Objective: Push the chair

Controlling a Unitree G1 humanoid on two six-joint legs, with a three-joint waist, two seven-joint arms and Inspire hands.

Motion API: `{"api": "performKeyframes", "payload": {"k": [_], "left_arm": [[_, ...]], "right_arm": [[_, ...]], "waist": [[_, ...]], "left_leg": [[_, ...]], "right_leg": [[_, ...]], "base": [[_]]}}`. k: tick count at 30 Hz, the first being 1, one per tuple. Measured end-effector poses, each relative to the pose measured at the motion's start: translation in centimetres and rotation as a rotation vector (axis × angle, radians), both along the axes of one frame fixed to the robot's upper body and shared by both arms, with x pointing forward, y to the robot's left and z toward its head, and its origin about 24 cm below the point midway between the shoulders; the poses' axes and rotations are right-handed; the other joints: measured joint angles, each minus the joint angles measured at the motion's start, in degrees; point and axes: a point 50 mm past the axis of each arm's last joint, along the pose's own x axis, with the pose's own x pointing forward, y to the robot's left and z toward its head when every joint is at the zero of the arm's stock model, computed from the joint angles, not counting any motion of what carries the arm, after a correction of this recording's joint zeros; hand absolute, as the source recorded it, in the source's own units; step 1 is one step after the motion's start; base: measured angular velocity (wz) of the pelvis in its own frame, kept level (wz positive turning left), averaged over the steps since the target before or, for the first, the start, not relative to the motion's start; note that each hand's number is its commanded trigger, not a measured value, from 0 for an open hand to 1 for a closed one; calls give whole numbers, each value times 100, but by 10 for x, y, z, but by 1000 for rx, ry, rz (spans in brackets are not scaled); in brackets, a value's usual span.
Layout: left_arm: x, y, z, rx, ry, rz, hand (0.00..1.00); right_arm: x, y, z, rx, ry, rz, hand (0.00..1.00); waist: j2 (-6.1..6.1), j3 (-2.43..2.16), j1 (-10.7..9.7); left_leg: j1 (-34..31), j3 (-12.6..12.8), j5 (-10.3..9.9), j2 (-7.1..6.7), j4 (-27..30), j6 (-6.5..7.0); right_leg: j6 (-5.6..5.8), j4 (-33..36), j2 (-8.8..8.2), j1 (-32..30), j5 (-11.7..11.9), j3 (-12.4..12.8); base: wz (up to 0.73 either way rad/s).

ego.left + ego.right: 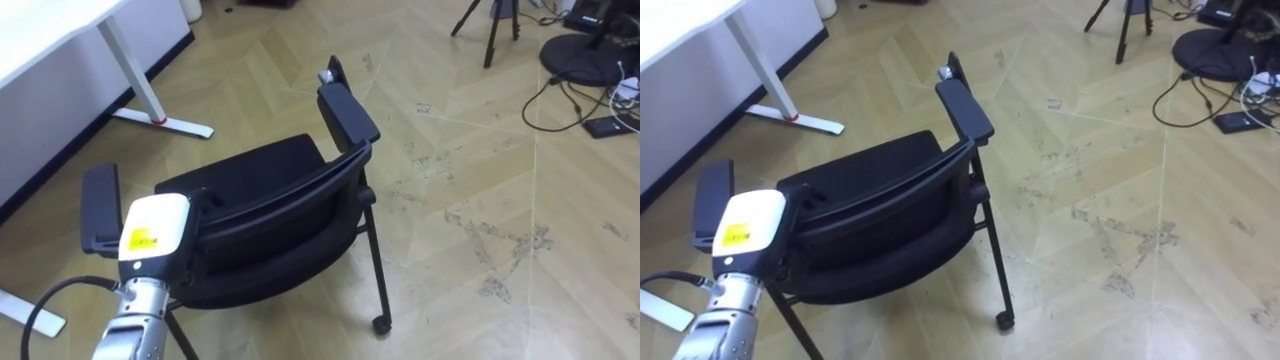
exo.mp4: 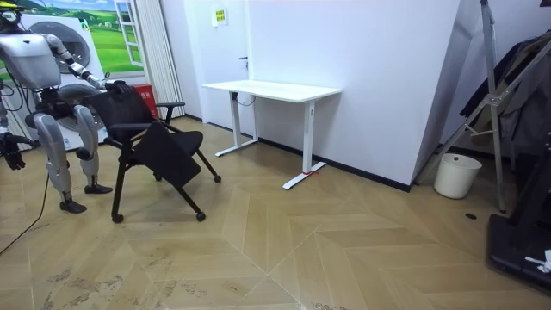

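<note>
A black chair (image 1: 262, 172) on castors stands on the wooden floor just in front of me, its seat facing the white desk (image 1: 45, 35). The curved backrest (image 1: 290, 190) is nearest me, with an armrest at each end. My left hand (image 1: 153, 228), white-backed with a yellow sticker, rests against the left end of the backrest's top edge. In the room view I stand behind the chair (image 2: 153, 138), left arm stretched out to its back. My right hand (image 2: 11, 158) hangs low by my side with relaxed fingers.
The desk's leg and foot (image 1: 160, 121) lie just beyond the chair on the left. A tripod (image 1: 490, 30) and cables with a dark round base (image 1: 585, 60) are at the far right. A white bin (image 2: 456, 175) stands by the wall.
</note>
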Motion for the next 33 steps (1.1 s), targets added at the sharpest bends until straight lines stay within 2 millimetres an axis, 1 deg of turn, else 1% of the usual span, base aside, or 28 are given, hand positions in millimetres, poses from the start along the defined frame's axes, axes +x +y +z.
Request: {"api": "performKeyframes", "payload": {"k": [8, 16, 23, 24, 27, 28, 30, 31, 33], "left_arm": [[1, 0, 2, 0, -27, 3, 100], [3, -1, 4, 5, -36, -9, 100], [4, 0, 2, 6, -38, -5, 100], [5, 1, 1, 6, -36, -6, 100], [5, 1, 0, 4, -29, -1, 100], [5, 1, 0, 4, -29, -2, 100], [5, 1, 0, 4, -29, -1, 100], [5, 1, 0, 4, -30, -1, 100], [6, 2, 1, 4, -34, -1, 100]], "right_arm": [[2, 1, 0, 2, -2, 10, 0], [1, 1, 0, 1, 2, 11, 0], [2, 1, 0, 1, -4, 3, 0], [0, 1, 0, 1, -3, -4, 0], [-7, 0, 0, 4, 0, -45, 0], [-9, 0, 0, 6, 0, -58, 0], [-13, 0, 0, 9, 0, -86, 0], [-19, 0, 0, 13, 1, -109, 0], [-22, 1, 0, 17, -10, -137, 0]], "waist": [[0, 0, 15], [1, -1, 109], [26, 6, 102], [38, 12, 101], [51, 48, 95], [50, 50, 99], [51, 51, 102], [54, 51, 101], [59, 49, 107]], "left_leg": [[-64, 0, 0, 0, 2, 0], [-121, 2, 0, 0, 16, -1], [-104, 107, 0, 15, 25, 0], [-96, 110, 0, 14, 25, 0], [-5, 124, 0, 29, -11, -1], [6, 126, -1, 53, -21, -1], [8, 128, -1, 53, -21, -2], [-4, 130, -1, 55, -18, -2], [-37, 143, -2, 57, -10, -3]], "right_leg": [[0, 1, 0, -64, 0, -8], [-2, 4, 0, -113, 1, -15], [-7, 30, 8, -137, 8, 89], [-7, 30, 8, -131, 14, 90], [-8, 25, 12, -62, 16, 102], [-8, 20, 16, -57, 16, 118], [-8, 23, 18, -59, 17, 125], [-8, 26, 21, -70, 16, 133], [-8, 53, 26, -121, 16, 163]], "base": [[0], [0], [-5], [0], [-2], [0], [0], [0], [-4]]}}
